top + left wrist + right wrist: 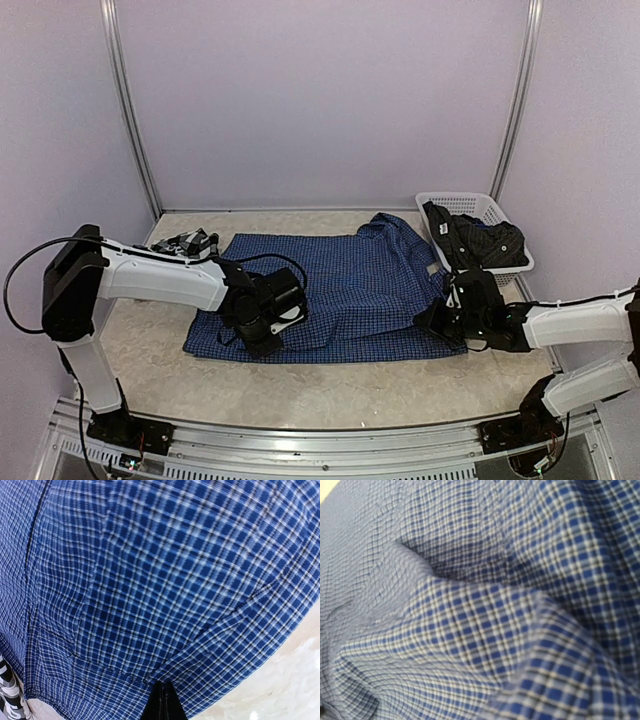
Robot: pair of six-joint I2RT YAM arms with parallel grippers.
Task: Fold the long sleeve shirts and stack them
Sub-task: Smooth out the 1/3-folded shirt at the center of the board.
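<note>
The blue check shirt (345, 285) lies spread across the middle of the table. My left gripper (262, 342) is at its near left part. In the left wrist view its black fingertips (163, 702) are pressed together on a pinch of the blue shirt (165, 580), with folds running into them. My right gripper (438, 322) is at the shirt's near right edge. The blue cloth (480, 610) fills the right wrist view and hides the fingers. The black-and-white plaid shirt (188, 242) lies bunched at the back left, and a strip of it shows in the left wrist view (7, 695).
A white plastic basket (495, 210) stands at the back right with dark clothing (480, 243) in it. Bare speckled table (330, 385) lies between the shirt and the front rail. Metal frame posts stand at the back corners.
</note>
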